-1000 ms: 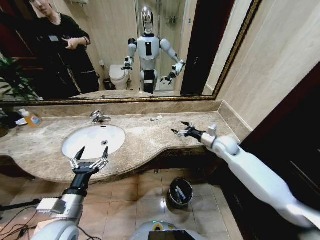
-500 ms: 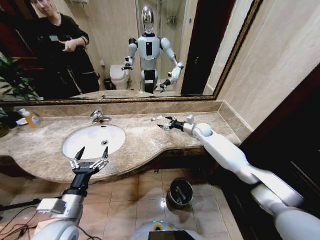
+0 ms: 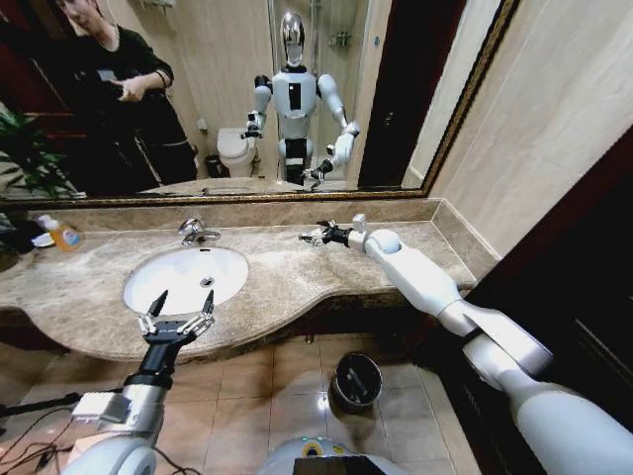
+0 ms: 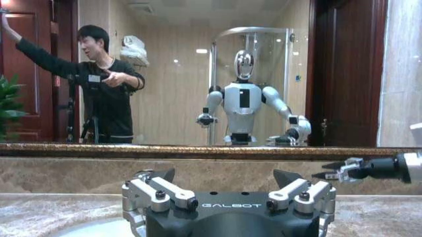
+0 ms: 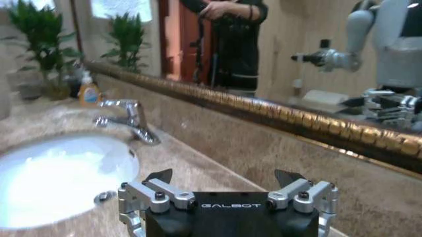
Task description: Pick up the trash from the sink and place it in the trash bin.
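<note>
The sink point(image 3: 148, 287) is a white oval basin set in the marble counter, also in the right wrist view point(image 5: 46, 182). My left gripper point(image 3: 176, 315) hovers open at the counter's front edge before the basin, its fingers point(image 4: 161, 177) spread with nothing between them. My right gripper point(image 3: 313, 237) is stretched out over the counter by the back wall, right of the faucet, and is open point(image 5: 224, 178). A small white piece of trash lay at that spot and is now covered by the fingertips. The trash bin point(image 3: 357, 381), black with a metal rim, stands on the floor below the counter.
A chrome faucet point(image 3: 195, 232) stands behind the basin. An orange soap bottle point(image 3: 61, 234) sits at the counter's far left. A wide mirror lines the wall behind, and a side wall closes the counter on the right. Tiled floor lies around the bin.
My right arm has swung left along the counter toward the back wall until its gripper reached the small white piece. The left arm has not moved.
</note>
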`<state>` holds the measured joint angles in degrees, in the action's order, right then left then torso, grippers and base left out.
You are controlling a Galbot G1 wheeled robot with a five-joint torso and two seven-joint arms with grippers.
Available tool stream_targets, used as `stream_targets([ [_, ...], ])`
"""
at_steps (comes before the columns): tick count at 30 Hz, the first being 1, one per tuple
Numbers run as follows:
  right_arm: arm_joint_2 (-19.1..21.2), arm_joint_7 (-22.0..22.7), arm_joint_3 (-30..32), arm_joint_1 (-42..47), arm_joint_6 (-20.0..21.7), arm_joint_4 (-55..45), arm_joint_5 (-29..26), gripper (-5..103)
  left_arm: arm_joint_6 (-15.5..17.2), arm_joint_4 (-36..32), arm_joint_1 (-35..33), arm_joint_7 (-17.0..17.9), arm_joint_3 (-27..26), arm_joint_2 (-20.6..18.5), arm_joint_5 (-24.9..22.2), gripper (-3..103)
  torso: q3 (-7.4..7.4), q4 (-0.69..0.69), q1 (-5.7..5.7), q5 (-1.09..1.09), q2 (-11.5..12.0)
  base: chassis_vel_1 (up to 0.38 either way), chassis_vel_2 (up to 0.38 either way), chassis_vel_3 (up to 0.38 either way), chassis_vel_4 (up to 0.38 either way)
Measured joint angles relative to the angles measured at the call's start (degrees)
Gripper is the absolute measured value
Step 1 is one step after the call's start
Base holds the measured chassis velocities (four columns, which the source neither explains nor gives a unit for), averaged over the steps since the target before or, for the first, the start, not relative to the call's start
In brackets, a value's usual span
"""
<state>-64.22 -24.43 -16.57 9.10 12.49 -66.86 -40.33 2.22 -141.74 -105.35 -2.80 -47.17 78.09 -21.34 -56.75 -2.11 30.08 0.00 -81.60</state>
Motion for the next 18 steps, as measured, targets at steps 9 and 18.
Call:
stream_targets([
  [9, 2.31, 4.77, 0.15, -0.32, 2.27, -6.59, -4.01, 100, 0.00, 0.00, 0.00, 0.00, 0.00, 0.00, 0.00, 100, 0.01, 0.01, 0.00, -0.01, 0.00, 0.000, 0.000, 0.000, 0.000],
  [18, 2.16, 7.49, -1.81, -1.97, 4.46, -7.68, -7.04, 100, 0.00, 0.00, 0.00, 0.00, 0.00, 0.00, 0.00, 100, 0.00, 0.01, 0.00, -0.01, 0.00, 0.000, 0.000, 0.000, 0.000],
])
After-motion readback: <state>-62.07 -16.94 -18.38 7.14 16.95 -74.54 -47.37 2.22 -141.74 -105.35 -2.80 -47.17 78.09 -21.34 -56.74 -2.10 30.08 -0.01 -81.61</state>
